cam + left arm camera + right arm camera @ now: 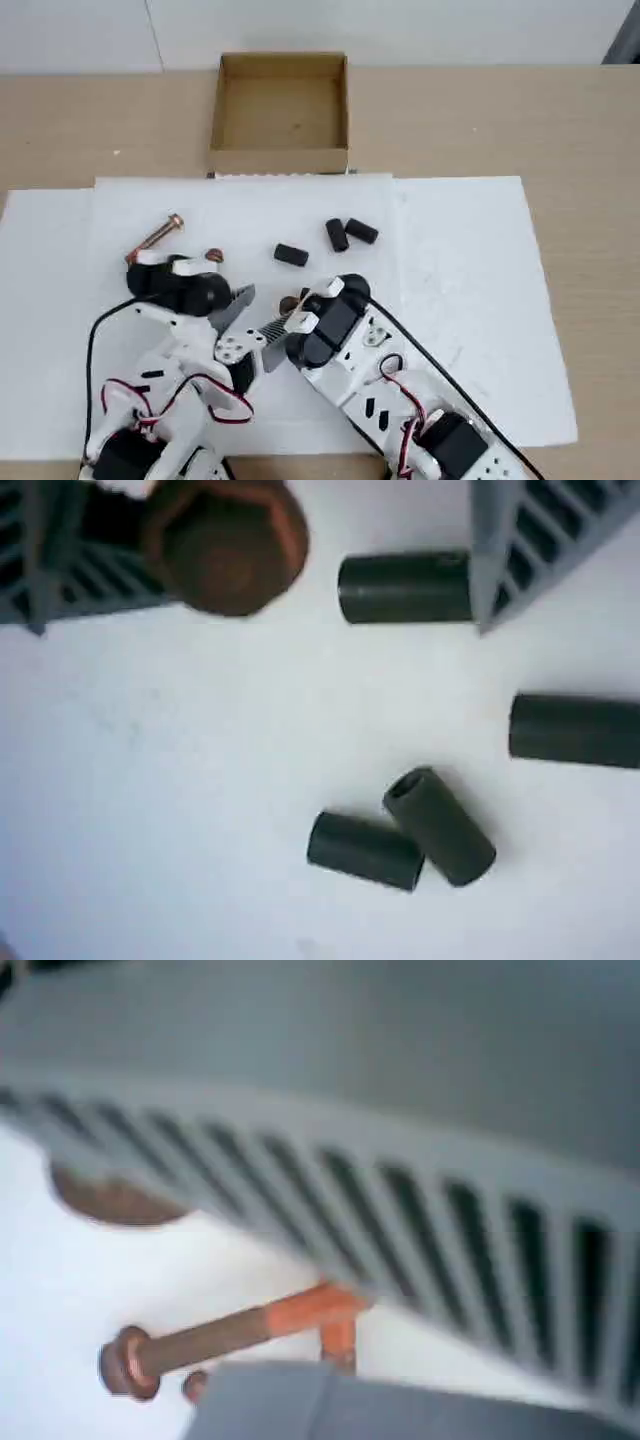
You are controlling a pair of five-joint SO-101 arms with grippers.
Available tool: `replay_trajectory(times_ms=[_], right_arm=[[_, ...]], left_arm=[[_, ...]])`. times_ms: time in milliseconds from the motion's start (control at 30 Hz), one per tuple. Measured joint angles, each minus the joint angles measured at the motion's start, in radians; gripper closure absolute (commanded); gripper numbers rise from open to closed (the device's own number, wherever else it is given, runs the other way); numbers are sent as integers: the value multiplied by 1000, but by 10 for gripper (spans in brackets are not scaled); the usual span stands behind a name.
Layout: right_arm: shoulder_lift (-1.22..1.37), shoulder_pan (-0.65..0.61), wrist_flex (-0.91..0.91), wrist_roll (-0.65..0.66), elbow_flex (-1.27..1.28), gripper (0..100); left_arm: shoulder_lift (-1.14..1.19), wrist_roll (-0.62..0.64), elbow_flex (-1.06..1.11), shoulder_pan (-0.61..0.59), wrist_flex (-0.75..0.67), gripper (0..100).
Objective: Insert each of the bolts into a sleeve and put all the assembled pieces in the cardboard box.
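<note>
Since every sleeve lies bare on the white sheet (450,300), the task seems to stand at its first insertion. At the left a loose bolt (155,238) rests on the sheet, and well right of it the left jaws stand wide apart, a rusty bolt head (225,545) against one of them, seemingly unclamped. Further right lie the sleeves (291,255), two touching, beside the left arm, while the right arm's jaws cannot be judged apart or together; next, a bolt tip needs lining up with a sleeve bore, the cardboard box (280,160) waiting beyond.
</note>
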Motion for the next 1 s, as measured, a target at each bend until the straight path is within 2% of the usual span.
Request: replay_trajectory(times_ms=[200, 367, 467, 667, 867, 1000], right_arm=[[0, 0, 0, 0, 0, 996], [0, 21, 31, -72, 0, 996], [0, 80, 43, -101, 0, 996], [0, 216, 129, -114, 0, 996], [8, 264, 222, -143, -97, 997], [127, 264, 261, -207, -227, 997]], left_arm=[[0, -9, -118, -81, -37, 1000], [0, -120, -155, -189, -91, 994], [-2, -193, -141, -249, -95, 994], [0, -278, 44, -381, -95, 994], [0, -305, 224, -414, -95, 994], [0, -305, 262, -414, -95, 994]])
